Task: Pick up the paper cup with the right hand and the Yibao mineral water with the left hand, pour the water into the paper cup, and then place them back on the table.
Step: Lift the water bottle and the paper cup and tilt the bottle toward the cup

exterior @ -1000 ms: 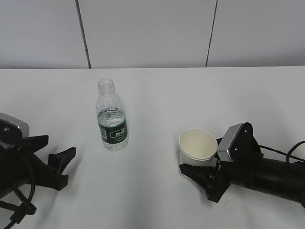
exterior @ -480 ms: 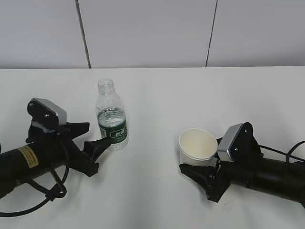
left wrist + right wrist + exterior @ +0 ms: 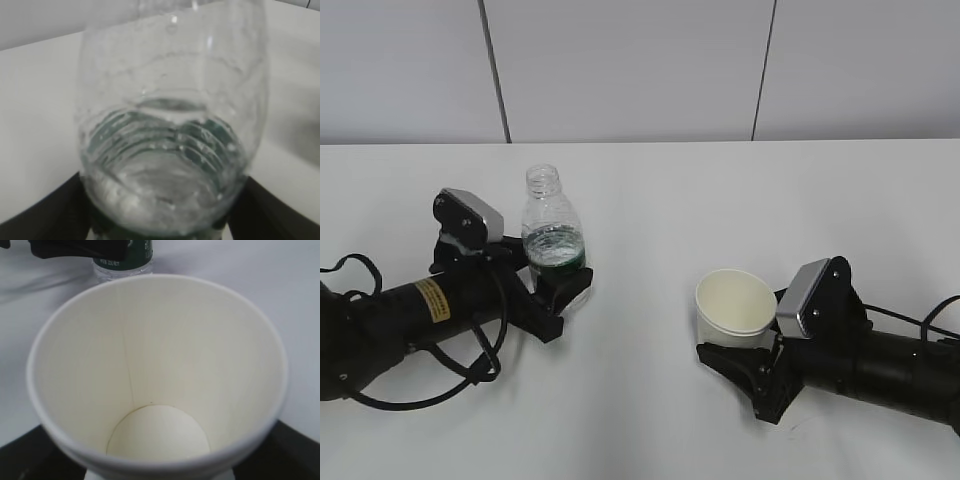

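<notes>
**A:** On the left of the table point(image 3: 650, 190), where was the bottle point(image 3: 553, 236)?

**B:** It stood upright, and the left hand point(image 3: 558, 282) had its fingers on either side of the label band. From the left wrist, the ribbed body filled nearly the whole view, with dark fingers showing at both lower corners.

**A:** Clamped?

**B:** I couldn't tell. The jaws sat close around it, but no picture showed whether they pressed it. The base looked down on the table, so I judged the lift not yet made.

**A:** Why grip so low?

**B:** Probably for control when tipping: the open neck stayed free above the fingers, and the water point(image 3: 165, 165) lay low in the bottle, near the grip.

**A:** And the cup point(image 3: 735, 309)?

**B:** On the right, well apart from the bottle, sitting in the right hand point(image 3: 740, 365). Its jaws stood narrowed to the cup's lower wall, and the cup leaned slightly with its mouth toward the hand. The right wrist view looked straight into it: empty, dry, dark fingers at both bottom corners.

**A:** Holding it, then?

**B:** Looked so. The thin wall wasn't dented, so the squeeze seemed light. Whether its base was clear of the table, I couldn't say.

**A:** Next?

**B:** By my reckoning, closing firmly on the bottle and raising it.
</notes>
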`<action>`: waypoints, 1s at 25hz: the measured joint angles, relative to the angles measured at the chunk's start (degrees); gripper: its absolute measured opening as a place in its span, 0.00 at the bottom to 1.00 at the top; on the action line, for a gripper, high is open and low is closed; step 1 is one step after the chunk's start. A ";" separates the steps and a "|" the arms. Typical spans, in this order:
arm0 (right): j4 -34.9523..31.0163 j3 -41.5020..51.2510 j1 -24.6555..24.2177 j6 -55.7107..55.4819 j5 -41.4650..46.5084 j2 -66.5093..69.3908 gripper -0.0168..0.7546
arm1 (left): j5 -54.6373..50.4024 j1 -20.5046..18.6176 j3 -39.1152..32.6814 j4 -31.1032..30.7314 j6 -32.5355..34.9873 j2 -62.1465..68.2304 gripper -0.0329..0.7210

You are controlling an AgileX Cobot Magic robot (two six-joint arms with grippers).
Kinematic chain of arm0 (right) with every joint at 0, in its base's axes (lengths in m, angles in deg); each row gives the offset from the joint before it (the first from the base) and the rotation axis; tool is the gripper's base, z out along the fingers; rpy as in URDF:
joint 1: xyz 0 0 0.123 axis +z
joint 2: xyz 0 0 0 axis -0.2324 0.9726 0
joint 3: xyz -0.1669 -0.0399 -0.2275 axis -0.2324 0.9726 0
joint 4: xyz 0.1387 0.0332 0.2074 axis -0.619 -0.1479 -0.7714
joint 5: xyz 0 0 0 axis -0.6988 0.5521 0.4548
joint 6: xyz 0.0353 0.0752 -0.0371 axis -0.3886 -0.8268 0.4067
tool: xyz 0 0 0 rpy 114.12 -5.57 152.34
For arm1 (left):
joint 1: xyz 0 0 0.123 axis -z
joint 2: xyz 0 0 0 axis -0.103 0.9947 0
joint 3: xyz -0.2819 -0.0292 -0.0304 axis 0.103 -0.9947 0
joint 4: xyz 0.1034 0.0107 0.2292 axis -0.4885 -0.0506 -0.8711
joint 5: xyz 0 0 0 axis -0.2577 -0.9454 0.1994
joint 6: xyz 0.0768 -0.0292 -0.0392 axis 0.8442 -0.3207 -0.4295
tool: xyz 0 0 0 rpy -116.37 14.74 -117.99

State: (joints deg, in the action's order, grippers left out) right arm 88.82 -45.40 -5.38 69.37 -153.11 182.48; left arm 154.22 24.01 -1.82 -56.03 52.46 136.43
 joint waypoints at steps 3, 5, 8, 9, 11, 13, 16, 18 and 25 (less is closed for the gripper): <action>0.00 0.00 0.00 0.00 0.00 0.00 0.73 | 0.06 0.00 1.85 -0.24 -0.32 1.59 0.68; 0.00 -0.09 0.00 0.00 0.00 0.00 0.73 | 0.06 0.00 2.20 -0.29 -0.32 2.34 0.68; 0.00 -0.09 0.00 0.00 0.00 0.00 0.73 | -0.05 0.00 2.20 -0.35 -0.40 2.50 0.68; 0.00 -0.09 0.00 0.00 0.00 0.00 0.73 | -0.05 0.00 2.20 -0.35 -0.44 2.50 0.68; 1.24 -0.59 0.00 0.00 0.00 0.00 0.73 | -0.05 0.00 2.20 -0.41 -0.45 2.50 0.64; 3.26 -1.46 0.00 -0.62 0.00 0.00 0.73 | -0.05 0.00 2.20 -0.52 -0.45 2.50 0.61; 5.59 -3.09 0.00 -4.58 0.00 0.00 0.73 | 0.00 0.00 2.20 -0.55 -0.50 2.50 0.57; 6.93 -4.47 0.00 -7.29 0.00 0.00 0.73 | 0.00 0.00 2.20 -0.55 -0.50 2.50 0.55; 13.91 -9.29 0.00 -11.00 0.00 0.00 0.73 | -1.63 0.00 2.20 -0.32 6.18 1.03 0.52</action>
State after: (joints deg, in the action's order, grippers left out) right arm 102.73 -54.68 -5.38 58.37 -153.11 182.48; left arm 152.59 24.01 0.38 -56.35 58.64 137.46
